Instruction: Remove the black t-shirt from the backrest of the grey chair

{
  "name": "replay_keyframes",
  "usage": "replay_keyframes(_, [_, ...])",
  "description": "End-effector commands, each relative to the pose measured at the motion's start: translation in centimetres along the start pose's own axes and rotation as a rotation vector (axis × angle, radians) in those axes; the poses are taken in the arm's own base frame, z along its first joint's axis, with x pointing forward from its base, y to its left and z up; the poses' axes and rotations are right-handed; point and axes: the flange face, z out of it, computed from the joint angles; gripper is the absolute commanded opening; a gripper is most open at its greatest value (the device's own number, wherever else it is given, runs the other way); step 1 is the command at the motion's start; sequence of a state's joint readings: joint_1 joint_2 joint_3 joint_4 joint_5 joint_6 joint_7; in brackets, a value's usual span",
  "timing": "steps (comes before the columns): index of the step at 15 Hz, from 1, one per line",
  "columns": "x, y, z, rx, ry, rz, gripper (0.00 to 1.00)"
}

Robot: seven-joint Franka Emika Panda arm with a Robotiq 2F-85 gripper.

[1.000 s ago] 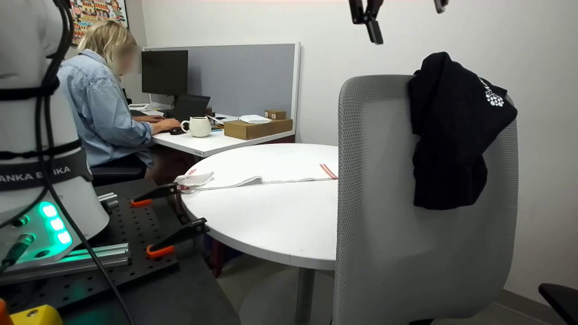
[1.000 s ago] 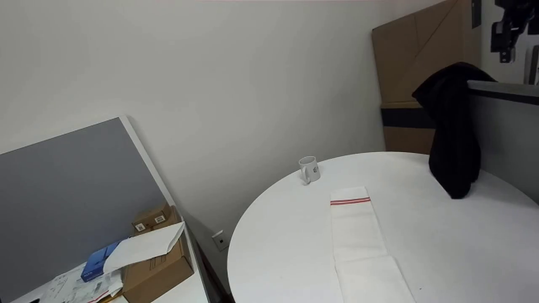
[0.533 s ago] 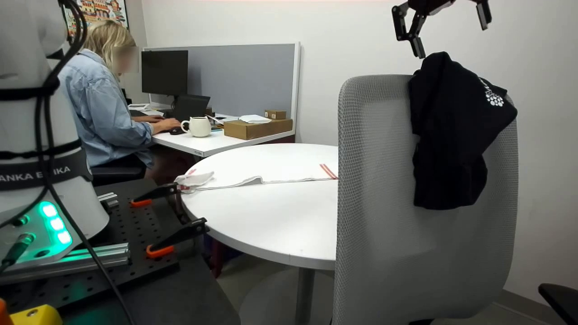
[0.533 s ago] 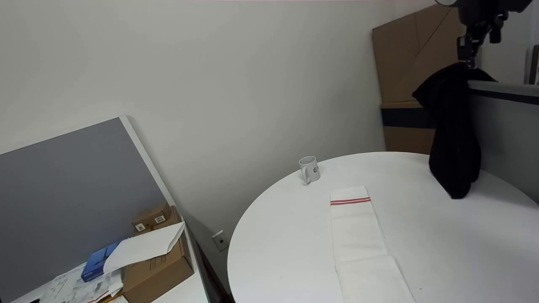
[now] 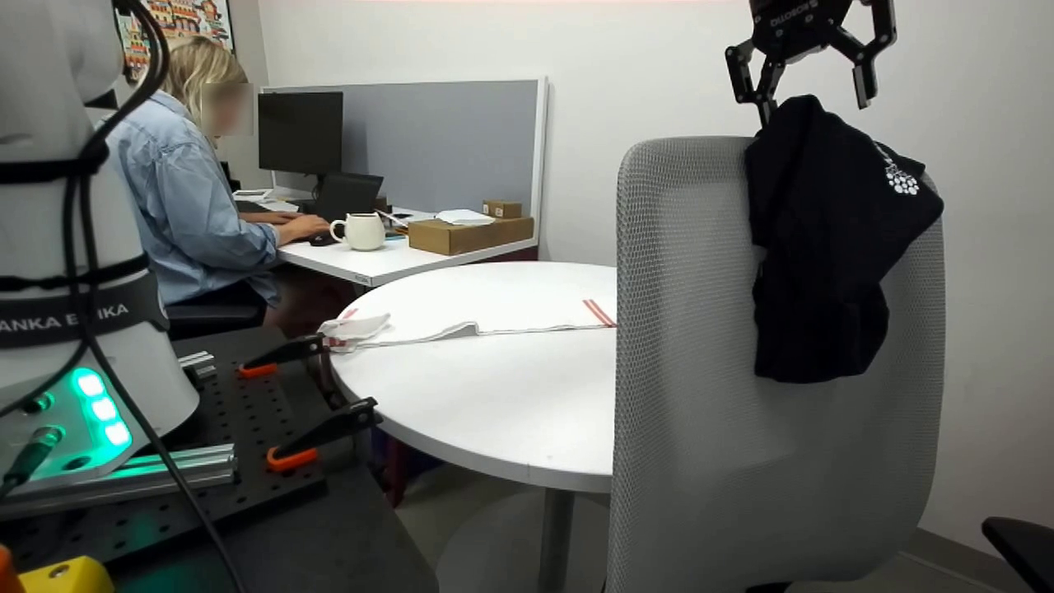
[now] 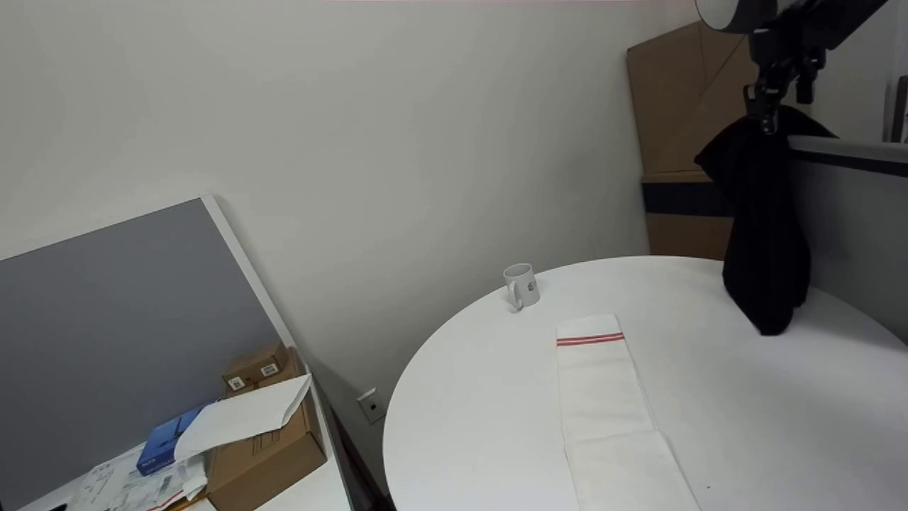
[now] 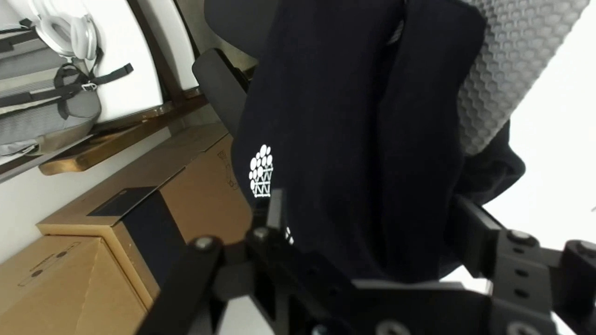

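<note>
The black t-shirt (image 5: 823, 247) hangs limp over the top edge of the backrest (image 5: 683, 371) of the grey chair (image 5: 700, 511). It shows small white printed marks. It also drapes over the backrest (image 6: 851, 234) in another exterior view (image 6: 766, 241). My gripper (image 5: 815, 103) points down at the top of the t-shirt, fingers wide apart; it also shows in an exterior view (image 6: 787, 111). In the wrist view the gripper (image 7: 372, 207) has the t-shirt (image 7: 335, 121) between its open fingers, not clamped. Part of the backrest (image 7: 512, 60) shows there too.
The round white table (image 6: 482, 411) stands beside the chair, with a striped white cloth (image 6: 603, 397) and a mug (image 6: 523, 285) on it. Large cardboard boxes (image 6: 670, 99) stand behind the t-shirt. A person (image 5: 181, 181) sits at a desk (image 5: 387, 262). A chair armrest (image 5: 1025, 552) sticks out.
My gripper has come across and down from above the chair to the top of the t-shirt, fingers still apart. The t-shirt and chair have not moved.
</note>
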State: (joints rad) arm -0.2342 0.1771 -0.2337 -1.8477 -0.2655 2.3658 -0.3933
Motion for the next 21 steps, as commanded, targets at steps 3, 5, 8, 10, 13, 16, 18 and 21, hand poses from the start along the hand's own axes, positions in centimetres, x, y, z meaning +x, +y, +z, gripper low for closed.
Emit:
replay_keyframes(3, [0.4, 0.7, -0.3, 0.014, -0.017, 0.005, 0.34])
replay_keyframes(5, [0.4, 0.9, -0.7, 0.007, -0.012, 0.006, 0.19])
replay_keyframes(8, [0.2, 1.0, -0.9, 0.004, -0.009, 0.005, 0.01])
replay_keyframes(10, [0.1, 1.1, -1.2, 0.006, -0.009, 0.010, 0.00])
replay_keyframes(13, [-0.1, 1.8, -4.3, 0.045, 0.030, -0.002, 0.01])
replay_keyframes(16, [0.0, 3.5, -10.5, 0.064, 0.104, -0.021, 0.01])
replay_keyframes(18, [0.1, 4.7, -15.4, 0.068, 0.148, -0.036, 0.01])
replay_keyframes(21, [0.2, 6.1, -23.1, 0.083, 0.195, -0.072, 0.01])
